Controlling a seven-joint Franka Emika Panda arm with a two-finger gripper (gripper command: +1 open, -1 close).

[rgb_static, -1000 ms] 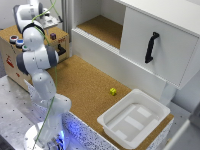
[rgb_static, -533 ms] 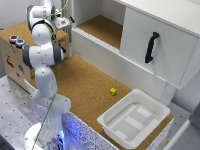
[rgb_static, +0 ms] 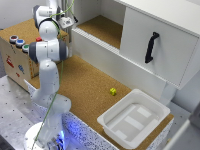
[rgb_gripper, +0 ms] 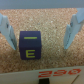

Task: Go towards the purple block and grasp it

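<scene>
You have a white cabinet (rgb_static: pixel 150 37) with a black handle (rgb_static: pixel 151 47) filling the exterior view's right and top, with an open cork-floored shelf (rgb_static: pixel 102 27) beside its door. Below it runs a cork table (rgb_static: pixel 85 92), and near its lower edge on the exterior view's right sits a white tray (rgb_static: pixel 134 119). The white arm (rgb_static: pixel 47 75) rises from its base at the exterior view's lower left and reaches up over a wooden box (rgb_static: pixel 17 55) at the exterior view's left, whose top carries 3 round buttons (rgb_static: pixel 19 43). You cannot judge the gripper from the exterior view, where it is lost behind the wrist. A small yellow-green cube (rgb_static: pixel 113 91) lies on the cork just beside the tray's far corner, well apart from the arm. In the wrist view, your gripper (rgb_gripper: pixel 42 31) stands wide open, its 2 pale blue fingers (rgb_gripper: pixel 8 32) far apart and holding nothing. The purple block (rgb_gripper: pixel 31 45) rests on cork between them, nearer one finger, touching neither. You can see yellow-green marks on its top and front faces. Red lettering (rgb_gripper: pixel 51 75) shows on the pale surface just below the cork edge.
</scene>
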